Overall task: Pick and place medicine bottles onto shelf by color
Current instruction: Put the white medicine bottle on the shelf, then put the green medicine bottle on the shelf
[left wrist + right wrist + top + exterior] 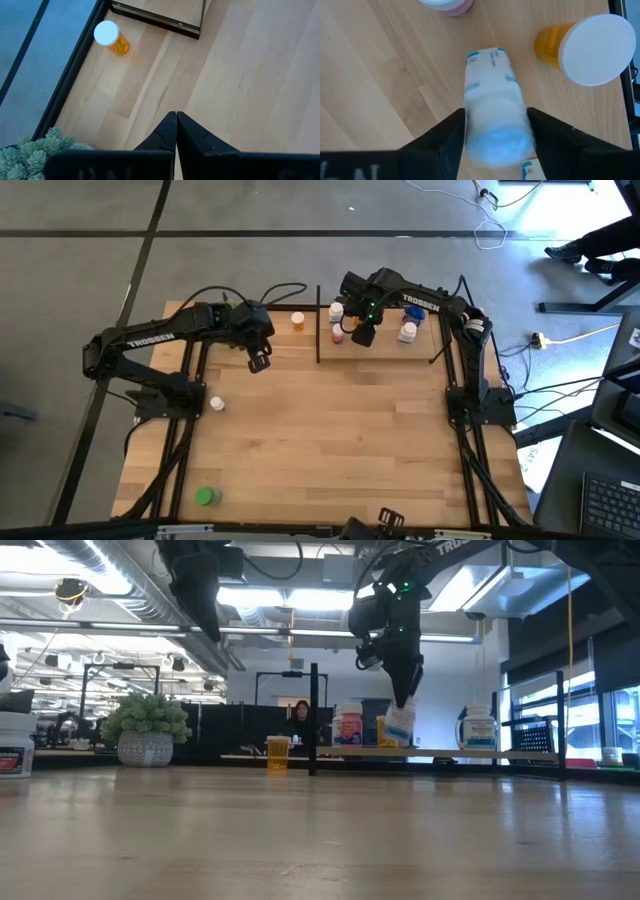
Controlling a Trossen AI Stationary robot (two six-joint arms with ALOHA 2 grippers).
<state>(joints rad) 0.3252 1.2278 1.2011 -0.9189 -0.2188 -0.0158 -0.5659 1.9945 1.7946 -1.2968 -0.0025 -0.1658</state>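
1 white-and-blue bottle (492, 107) sits between your right gripper's (492, 135) parted jaws, tilted above the shelf (385, 352); level it beside the other white bottle (407, 333) before letting go, left gripper (176, 131) closed, idle.

Pink bottle (447, 5) cut off by frame edge; white-blue bottle's (495, 120) near end blurred btwn tool fingers.

A pale wooden desk (330, 440) stands on a grey floor (80, 270). A bushy green plant in a speckled pot (146, 729) sits near the desk's far left corner. Beyond the desk, cables (490, 220) trail over the floor, and a person (300, 720) sits far behind, deep in the room.
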